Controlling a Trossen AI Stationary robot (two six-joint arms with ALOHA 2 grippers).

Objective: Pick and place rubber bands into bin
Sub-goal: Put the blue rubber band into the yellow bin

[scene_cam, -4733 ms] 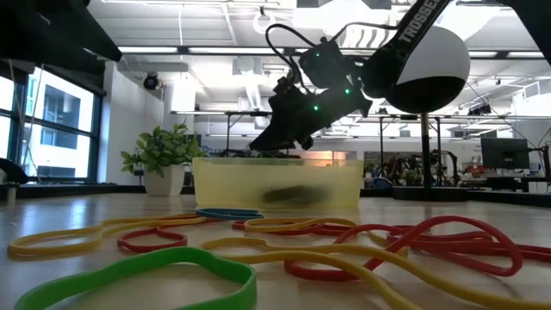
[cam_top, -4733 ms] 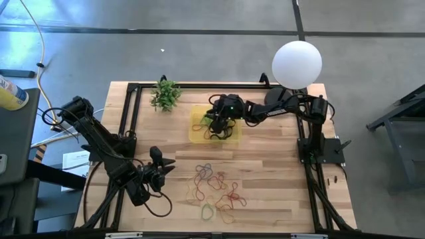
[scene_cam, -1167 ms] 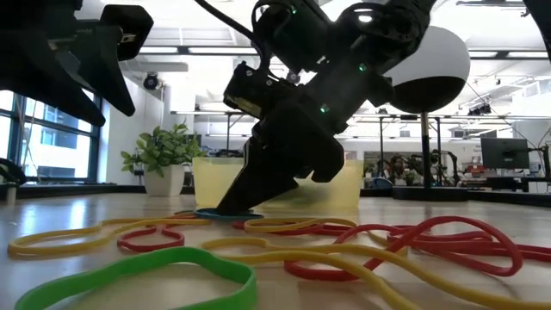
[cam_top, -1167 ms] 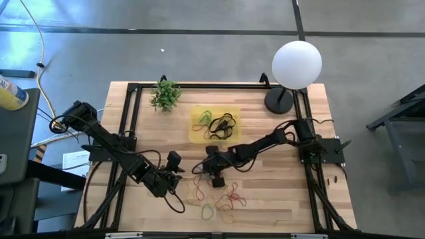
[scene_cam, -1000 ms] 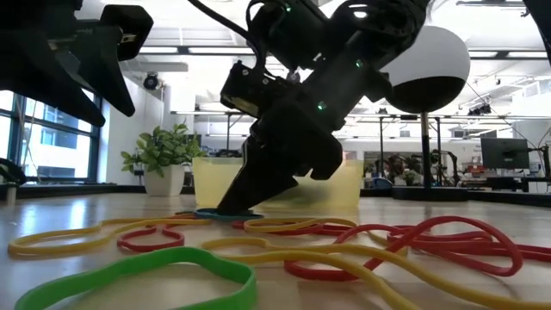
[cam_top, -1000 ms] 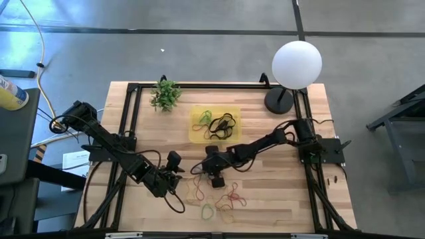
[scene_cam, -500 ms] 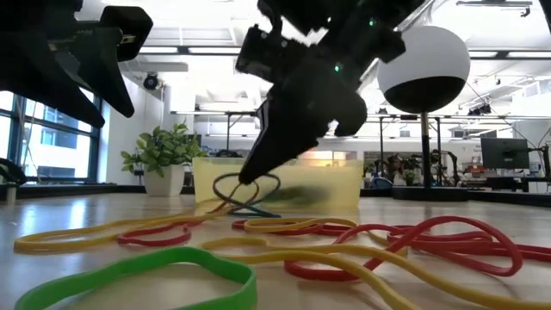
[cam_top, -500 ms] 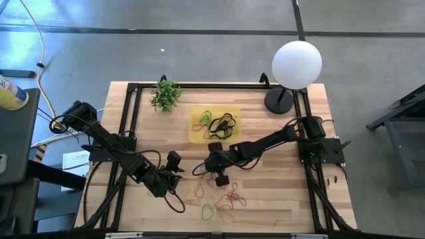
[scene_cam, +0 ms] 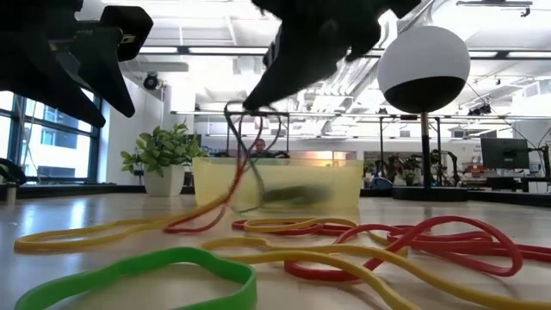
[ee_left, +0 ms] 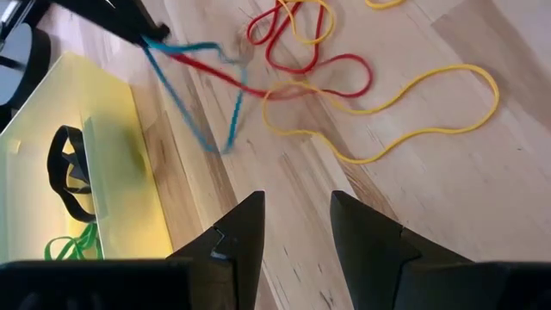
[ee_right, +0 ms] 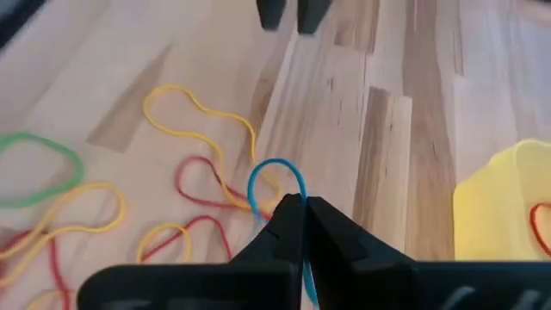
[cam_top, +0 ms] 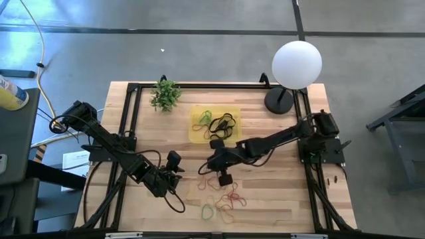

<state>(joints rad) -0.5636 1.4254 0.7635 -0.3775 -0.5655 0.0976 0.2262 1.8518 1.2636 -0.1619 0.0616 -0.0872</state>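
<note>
Wooden surface (cam_top: 279, 192) carries one yellow bin (cam_top: 196, 129), one small plant (cam_top: 165, 95) and one white globe lamp (cam_top: 297, 64). Left gripper (cam_top: 176, 167) waits over the near-left part of the surface, jaws parted and holding nothing. Loose rubber bands (cam_top: 222, 199) lie near the front edge in red, yellow, orange and green; the tangle prevents a firm count. Right gripper (ee_right: 297, 209), just in front of the bin, has its jaws closed on a blue band (ee_right: 274, 185), with a red band (scene_cam: 200, 217) trailing beneath. Inside the bin lie several black bands (cam_top: 220, 125) and one green band (cam_top: 204, 117).
</note>
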